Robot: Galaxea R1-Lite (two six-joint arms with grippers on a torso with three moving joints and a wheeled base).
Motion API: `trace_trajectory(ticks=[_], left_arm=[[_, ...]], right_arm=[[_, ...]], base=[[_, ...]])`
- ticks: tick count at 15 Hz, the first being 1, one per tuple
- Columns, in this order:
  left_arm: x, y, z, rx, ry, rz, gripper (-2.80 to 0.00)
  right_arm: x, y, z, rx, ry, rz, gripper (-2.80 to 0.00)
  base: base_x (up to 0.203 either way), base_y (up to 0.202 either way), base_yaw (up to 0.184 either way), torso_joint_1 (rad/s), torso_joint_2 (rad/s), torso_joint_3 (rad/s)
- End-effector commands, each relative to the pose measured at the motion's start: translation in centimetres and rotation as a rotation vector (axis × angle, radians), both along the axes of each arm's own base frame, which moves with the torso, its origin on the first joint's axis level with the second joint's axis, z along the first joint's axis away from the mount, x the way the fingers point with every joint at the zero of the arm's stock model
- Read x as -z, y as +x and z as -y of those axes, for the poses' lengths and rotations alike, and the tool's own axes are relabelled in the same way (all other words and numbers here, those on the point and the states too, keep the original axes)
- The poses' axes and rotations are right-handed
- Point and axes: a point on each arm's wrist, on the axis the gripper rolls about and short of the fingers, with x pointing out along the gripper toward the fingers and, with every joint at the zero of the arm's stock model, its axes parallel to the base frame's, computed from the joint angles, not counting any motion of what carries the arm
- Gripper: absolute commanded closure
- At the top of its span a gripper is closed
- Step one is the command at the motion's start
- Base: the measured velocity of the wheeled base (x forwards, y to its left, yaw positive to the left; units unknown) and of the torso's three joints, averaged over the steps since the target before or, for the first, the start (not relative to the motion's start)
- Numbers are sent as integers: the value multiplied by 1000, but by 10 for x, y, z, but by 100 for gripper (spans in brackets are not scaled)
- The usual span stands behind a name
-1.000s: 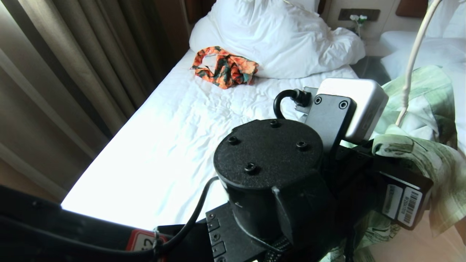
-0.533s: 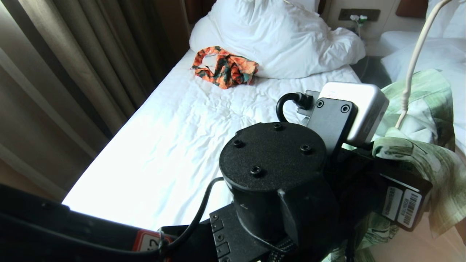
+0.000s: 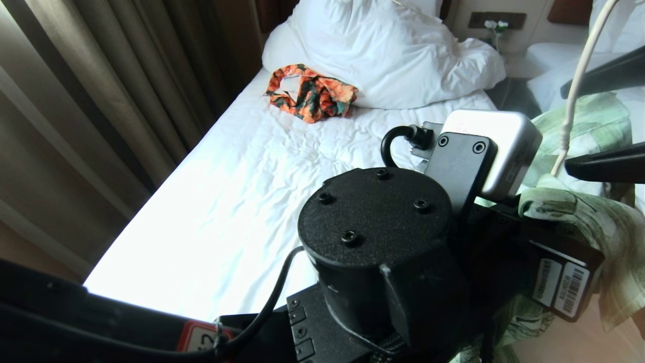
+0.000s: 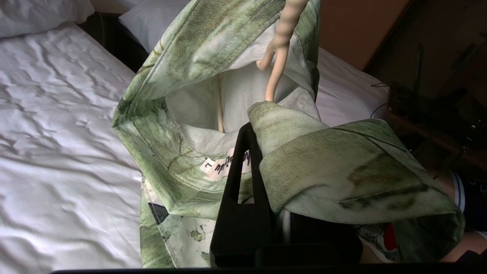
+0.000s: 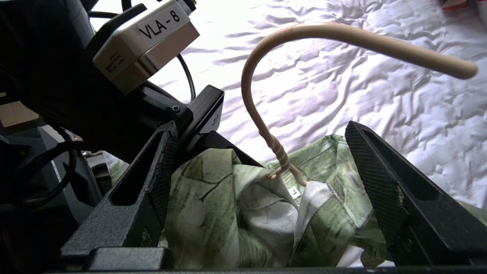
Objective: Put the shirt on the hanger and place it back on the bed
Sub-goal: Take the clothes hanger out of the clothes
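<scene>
The left gripper (image 4: 247,152), black and narrow-fingered, is clenched on a fold of the collar of the streaky green-and-white short-sleeved shirt (image 4: 182,68), holding the garment up beside the single bed with the wrinkled white sheet (image 3: 227,201). The thin cream-white plastic hanger (image 5: 262,95) sits inside the neck opening, its twisted stem rising out of the collar next to the size label and its hook curving above the fabric. The right gripper (image 5: 258,160) stands with its two textured black fingers (image 5: 376,179) spread wide on either side of the hook and collar, touching neither, grasping nothing. In the head view the left wrist and its grey camera box (image 3: 499,146) fill the foreground, and a crumpled orange-and-dark-green patterned garment (image 3: 312,96) lies on the sheet, against the bulky white duvet (image 3: 388,50).
</scene>
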Motion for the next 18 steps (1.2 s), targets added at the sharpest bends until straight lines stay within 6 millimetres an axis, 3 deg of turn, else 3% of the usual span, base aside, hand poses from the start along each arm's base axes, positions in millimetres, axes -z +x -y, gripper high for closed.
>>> trace_trajectory(ticks=[1, 2, 8, 18], left_arm=[[-5, -2, -2, 1, -16, 5, 0], [-6, -2, -4, 2, -19, 7, 0], [-13, -7, -11, 0, -13, 38, 0], [-5, -18, -36, 3, 85, 57, 0]], right_arm=[[7, 13, -13, -9, -49, -13, -280], [11, 17, -16, 7, -73, -12, 0], [8, 26, -33, 27, -40, 48, 0], [13, 15, -43, 92, -87, 67, 0]], base=[[0, 0, 0, 0, 0, 0], [0, 0, 0, 0, 0, 0], [0, 0, 0, 0, 0, 0], [0, 0, 0, 0, 0, 0]])
